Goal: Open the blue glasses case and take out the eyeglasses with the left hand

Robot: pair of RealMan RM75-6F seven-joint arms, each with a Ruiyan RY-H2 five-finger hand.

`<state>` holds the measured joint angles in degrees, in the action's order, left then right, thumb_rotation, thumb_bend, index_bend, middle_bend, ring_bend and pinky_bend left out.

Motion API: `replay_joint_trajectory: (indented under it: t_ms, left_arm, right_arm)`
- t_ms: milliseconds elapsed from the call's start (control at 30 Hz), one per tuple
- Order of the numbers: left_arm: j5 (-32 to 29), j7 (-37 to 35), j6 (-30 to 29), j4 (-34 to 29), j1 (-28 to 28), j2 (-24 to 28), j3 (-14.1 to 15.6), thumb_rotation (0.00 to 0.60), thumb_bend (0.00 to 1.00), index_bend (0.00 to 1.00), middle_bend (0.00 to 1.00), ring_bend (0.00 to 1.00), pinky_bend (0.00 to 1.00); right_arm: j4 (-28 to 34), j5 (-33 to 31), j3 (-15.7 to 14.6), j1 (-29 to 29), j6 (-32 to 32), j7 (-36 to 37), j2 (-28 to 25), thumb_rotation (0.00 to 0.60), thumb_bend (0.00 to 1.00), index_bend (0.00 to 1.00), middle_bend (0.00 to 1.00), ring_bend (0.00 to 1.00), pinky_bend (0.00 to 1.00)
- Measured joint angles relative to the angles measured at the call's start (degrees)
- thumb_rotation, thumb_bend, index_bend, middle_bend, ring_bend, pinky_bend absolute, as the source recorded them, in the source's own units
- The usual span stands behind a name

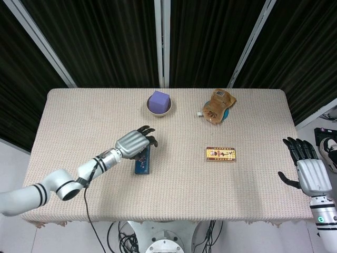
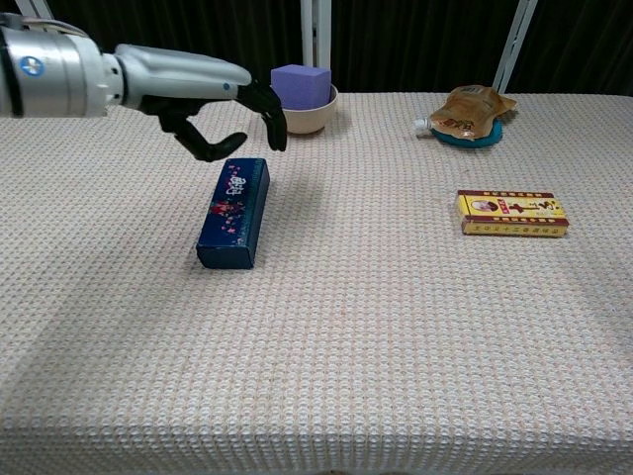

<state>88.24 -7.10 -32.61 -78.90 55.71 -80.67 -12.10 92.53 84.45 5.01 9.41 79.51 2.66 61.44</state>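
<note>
Case (image 2: 233,212), closed, lies just below left hand (image 2: 203,94), untouched.

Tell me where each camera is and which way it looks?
Head view: sits high, looking steeply down on the whole table; shows the left robot hand over the blue glasses case and the open right robot hand at the table's right edge.
Chest view: sits low at the table's near edge, looking across it toward the curtains; shows only the left robot hand.
Both share the case, purple block in a bowl, yellow box and brown pouch.
</note>
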Motion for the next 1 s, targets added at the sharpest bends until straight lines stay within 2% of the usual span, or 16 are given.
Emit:
replay_joint_trajectory:
  t_ms: [233, 433, 567, 767, 900, 1000]
  left_arm:
    - [-5.8, 3.3, 6.9, 5.9, 4.7, -4.4, 0.7, 0.6, 0.65, 0.3, 0.3, 0.02, 0.0]
    - [-12.7, 8.1, 9.2, 7.4, 5.8, -4.9, 1.9, 0.6, 0.65, 0.34, 0.4, 0.08, 0.0]
    - [-18.0, 11.1, 8.0, 6.0, 4.8, -2.9, 3.1, 0.6, 0.65, 0.35, 0.42, 0.1, 0.0]
    - [-26.4, 15.0, 4.3, -0.1, 1.6, 2.6, 6.1, 0.6, 0.64, 0.35, 0.42, 0.1, 0.0]
    - [-31.8, 18.0, 0.9, -4.4, -0.2, 5.5, 8.6, 0.6, 0.64, 0.35, 0.43, 0.1, 0.0]
    - [-33.3, 19.4, -2.9, -7.5, -1.5, 6.6, 9.3, 0.6, 0.64, 0.35, 0.42, 0.1, 0.0]
  right_arm:
    - [-1.5, 0.1, -0.2, -0.5, 0.6, 1.8, 0.4, 0.6, 0.18, 0.02, 0.07, 0.0, 0.0]
    - [-2.4, 0.5, -0.3, -0.7, 1.0, 2.9, 0.6, 0.6, 0.18, 0.02, 0.07, 0.0, 0.0]
    - [-2.6, 1.0, -0.3, -0.5, 1.2, 3.2, 0.5, 0.6, 0.18, 0.02, 0.07, 0.0, 0.0]
    - [-2.4, 1.6, -0.2, 0.0, 1.0, 2.9, 0.7, 0.6, 0.18, 0.02, 0.07, 0.0, 0.0]
    - [-2.1, 2.1, -0.3, 0.3, 0.8, 2.6, 0.8, 0.6, 0.18, 0.02, 0.07, 0.0, 0.0]
    - [-1.9, 2.1, -0.3, 0.4, 0.8, 2.4, 0.8, 0.6, 0.18, 0.03, 0.07, 0.0, 0.0]
